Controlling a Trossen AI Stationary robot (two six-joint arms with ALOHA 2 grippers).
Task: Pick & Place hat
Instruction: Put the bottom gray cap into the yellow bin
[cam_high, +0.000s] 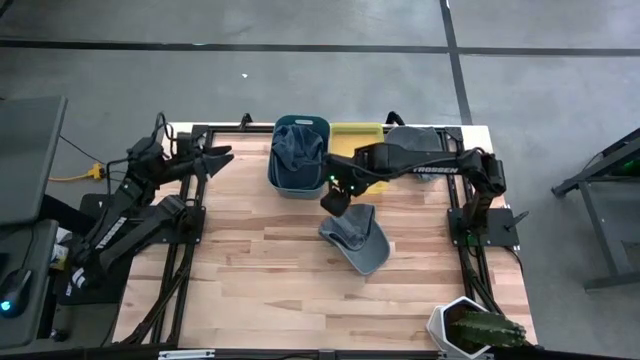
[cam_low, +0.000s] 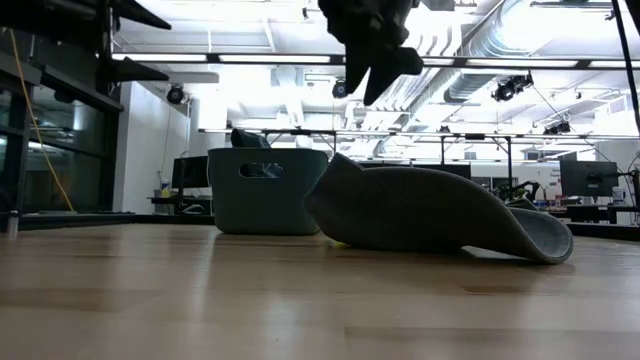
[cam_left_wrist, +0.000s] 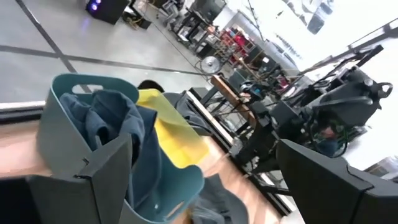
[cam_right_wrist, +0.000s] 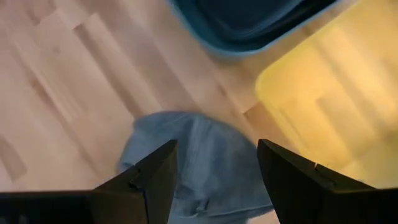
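High view: grey cap (cam_high: 358, 240) lying mid-desk (cam_high: 270, 290); right gripper (cam_high: 336, 197) above it; left gripper (cam_high: 212, 160) at far-left corner, fingers spread. Low view: cap (cam_low: 430, 215) beside teal bin (cam_low: 265, 190). Right wrist view: fingers (cam_right_wrist: 149, 177) parted, empty, over cap (cam_right_wrist: 199, 162).

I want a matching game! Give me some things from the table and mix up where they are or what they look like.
Things:
1. hat
2. teal bin
3. yellow bin
4. right claw

States:
A. has blue cloth in it
B. open, above the hat
C. lying on the wooden table
D. next to the teal bin, at the table's back edge

Pairs: 1-C, 2-A, 3-D, 4-B
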